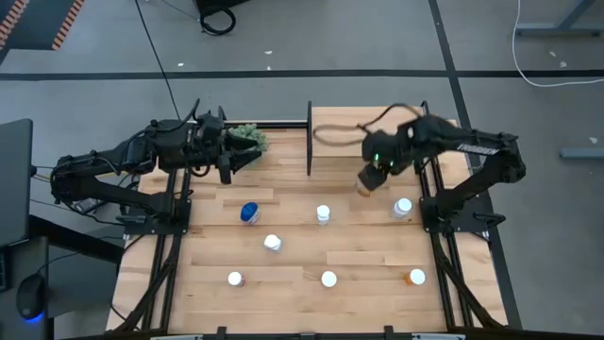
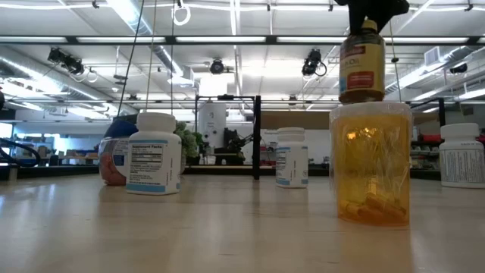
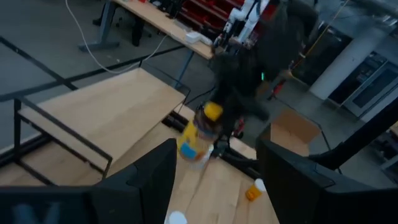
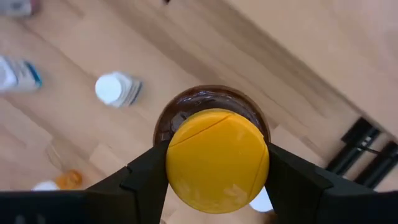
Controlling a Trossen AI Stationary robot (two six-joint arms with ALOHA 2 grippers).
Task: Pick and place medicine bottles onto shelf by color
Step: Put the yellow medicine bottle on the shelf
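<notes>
Right pincer [image 4: 217, 163]: clamped on round yellow cap of brown amber bottle [image 1: 364, 185], up in the air beside the wooden shelf [image 1: 335, 118].
Left pincer [image 1: 226, 157]: fingers apart, holding nothing, by spiky green plant [image 1: 249, 139].
Bench [image 1: 302, 264]: pale wood slats.

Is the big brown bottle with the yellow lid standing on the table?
No, the amber bottle hangs upright in the air, the right gripper shut on its yellow cap.

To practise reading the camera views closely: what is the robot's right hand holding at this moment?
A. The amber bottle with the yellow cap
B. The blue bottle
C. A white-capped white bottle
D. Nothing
A: in the right wrist view the right hand has a finger on each side of the yellow cap of the amber bottle, which the low view shows lifted above the table.
</notes>
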